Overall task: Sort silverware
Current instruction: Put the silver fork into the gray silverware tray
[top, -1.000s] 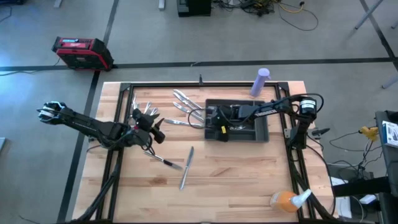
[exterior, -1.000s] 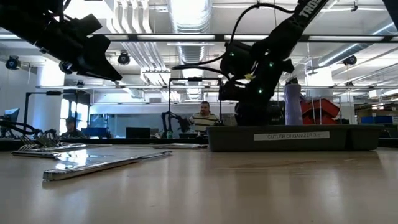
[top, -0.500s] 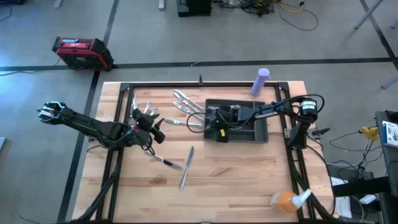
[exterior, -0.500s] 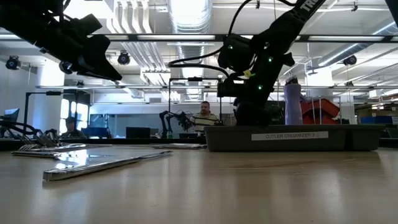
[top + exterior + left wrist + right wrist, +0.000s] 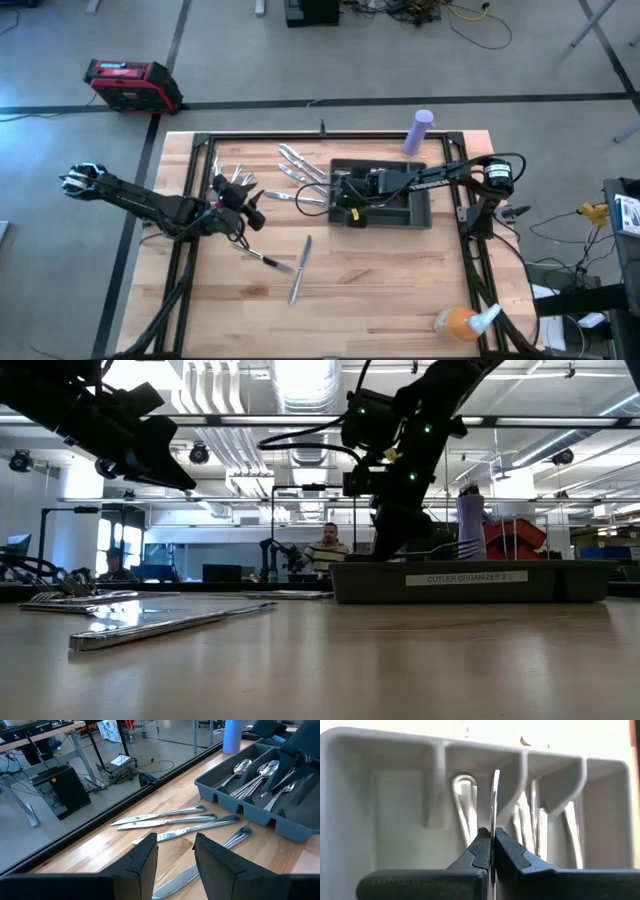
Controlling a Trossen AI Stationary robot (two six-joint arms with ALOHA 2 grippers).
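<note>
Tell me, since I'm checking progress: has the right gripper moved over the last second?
Yes. In the low view the right gripper has risen a little over the organizer tray, shut on a thin piece of silverware.

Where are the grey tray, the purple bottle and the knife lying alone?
grey tray [image 5: 418, 210], high view, on its right compartment floor.
purple bottle [image 5: 418, 133], high view, on its side.
knife lying alone [image 5: 301, 268], high view, mid-length.

One thin shiny piece of silverware [image 5: 493, 810] stands edge-on, pinched between my right fingers above the tray. Spoons [image 5: 252, 772] already lie lengthwise in the tray's slots. Several knives [image 5: 170, 817] lie flat on the wood beside it, loosely parallel.
</note>
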